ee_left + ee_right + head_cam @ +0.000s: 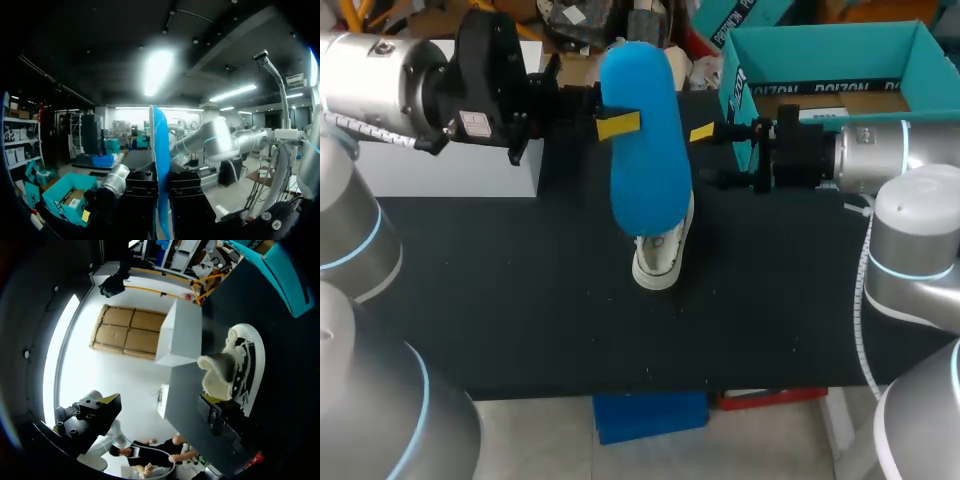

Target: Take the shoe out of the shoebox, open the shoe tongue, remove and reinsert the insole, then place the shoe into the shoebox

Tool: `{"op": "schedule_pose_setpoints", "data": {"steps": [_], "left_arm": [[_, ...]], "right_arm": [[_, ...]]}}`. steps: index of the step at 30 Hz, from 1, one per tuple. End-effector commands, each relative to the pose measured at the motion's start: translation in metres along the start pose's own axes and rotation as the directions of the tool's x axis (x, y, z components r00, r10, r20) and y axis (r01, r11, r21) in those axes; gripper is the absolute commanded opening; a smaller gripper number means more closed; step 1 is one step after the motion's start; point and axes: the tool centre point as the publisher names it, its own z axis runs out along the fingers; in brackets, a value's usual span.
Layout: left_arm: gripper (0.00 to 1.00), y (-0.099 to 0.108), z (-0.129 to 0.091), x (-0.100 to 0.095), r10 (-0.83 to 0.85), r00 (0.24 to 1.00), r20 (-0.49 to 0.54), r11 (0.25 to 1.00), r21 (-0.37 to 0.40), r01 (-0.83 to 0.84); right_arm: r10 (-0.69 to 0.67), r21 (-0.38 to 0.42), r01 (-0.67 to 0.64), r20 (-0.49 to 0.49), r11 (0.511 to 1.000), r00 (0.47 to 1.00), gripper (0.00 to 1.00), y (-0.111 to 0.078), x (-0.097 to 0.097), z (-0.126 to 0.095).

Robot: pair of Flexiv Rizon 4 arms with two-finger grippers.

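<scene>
black table (520, 300): one shoe (660, 258), one insole (642, 150)

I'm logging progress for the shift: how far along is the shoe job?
Done: the shoe stands on the table, the shoebox has no shoe in it, and the insole is out. In hand: the left gripper holds the insole above the shoe. Left: slide the insole into the shoe, then put the shoe in the shoebox.

Shoe (251, 351) (tongue (218, 371) lifted) on table (290, 390)
</scene>
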Motion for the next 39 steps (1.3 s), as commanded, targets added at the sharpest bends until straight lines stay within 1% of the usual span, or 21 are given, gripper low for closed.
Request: {"op": "schedule_pose_setpoints", "data": {"steps": [1, 3, 5, 7, 9, 29, 30, 31, 32, 34, 35, 36, 37, 38, 39], "left_arm": [[0.0, 0.035, 0.004, -0.013, 0.162, 0.986, -0.042, 0.987, 0.007, -0.161], [0.0, 0.049, 0.004, -0.018, 0.203, 0.978, -0.053, 0.979, -0.003, -0.204], [0.0, 0.061, 0.003, -0.023, 0.232, 0.972, -0.048, 0.973, 0.013, -0.232], [0.0, 0.076, 0.002, -0.03, 0.312, 0.949, -0.043, 0.949, -0.028, -0.314], [0.0, 0.087, -0.001, -0.038, 0.326, 0.945, -0.022, 0.944, -0.048, -0.326], [0.0, 0.087, -0.001, -0.038, 0.326, 0.945, -0.022, 0.944, -0.048, -0.326], [0.0, 0.087, 0.001, -0.025, 0.37, 0.929, -0.027, 0.928, -0.042, -0.371], [0.0, 0.089, 0.002, -0.017, 0.404, 0.914, -0.036, 0.914, -0.005, -0.405], [0.0, 0.093, 0.002, -0.007, 0.487, 0.873, -0.04, 0.871, -0.059, -0.488], [0.0, 0.105, 0.001, 0.001, 0.512, 0.858, -0.042, 0.858, -0.015, -0.513], [0.0, 0.112, 0.0, 0.002, 0.563, 0.826, -0.044, 0.824, -0.053, -0.564], [0.0, 0.118, -0.001, 0.006, 0.593, 0.804, -0.049, 0.802, -0.05, -0.595], [0.0, 0.125, -0.002, 0.006, 0.614, 0.788, -0.045, 0.786, -0.057, -0.616], [0.0, 0.132, -0.004, 0.008, 0.666, 0.745, -0.044, 0.74, -0.091, -0.666], [0.0, 0.138, -0.004, 0.009, 0.714, 0.698, -0.048, 0.693, -0.094, -0.715]], "right_arm": [[0.0, -0.002, 0.0, 0.0, 1.0, 1.0, 1.0, 0.0, -0.001, 0.002], [0.0, -0.002, 0.0, 0.0, 1.0, 1.0, 1.0, 0.0, -0.001, 0.002], [0.0, -0.002, 0.0, 0.0, 1.0, 1.0, 1.0, 0.0, -0.001, 0.002], [0.0, -0.002, 0.0, 0.0, 1.0, 1.0, 1.0, 0.0, -0.001, 0.002], [0.0, -0.002, 0.0, 0.0, 1.0, 1.0, 1.0, 0.0, -0.001, 0.002], [0.0, -0.002, 0.0, 0.0, 1.0, 1.0, 1.0, 0.0, -0.001, 0.002], [0.0, -0.002, 0.0, 0.0, 1.0, 1.0, 1.0, 0.0, -0.001, 0.002], [0.0, -0.002, 0.0, 0.0, 1.0, 1.0, 1.0, 0.0, -0.001, 0.002], [0.0, -0.002, 0.0, 0.0, 1.0, 1.0, 1.0, 0.0, -0.001, 0.002], [0.0, -0.002, 0.0, 0.0, 1.0, 1.0, 1.0, 0.0, -0.001, 0.002], [0.0, -0.002, 0.0, 0.0, 1.0, 1.0, 1.0, 0.0, -0.001, 0.002], [0.0, -0.002, 0.0, 0.0, 1.0, 1.0, 1.0, 0.0, -0.001, 0.002], [0.0, -0.002, 0.0, 0.0, 1.0, 1.0, 1.0, 0.0, -0.001, 0.002], [0.0, -0.002, 0.0, 0.0, 1.0, 1.0, 1.0, 0.0, -0.001, 0.002], [0.0, -0.002, 0.0, 0.0, 1.0, 1.0, 1.0, 0.0, -0.001, 0.002]]}}
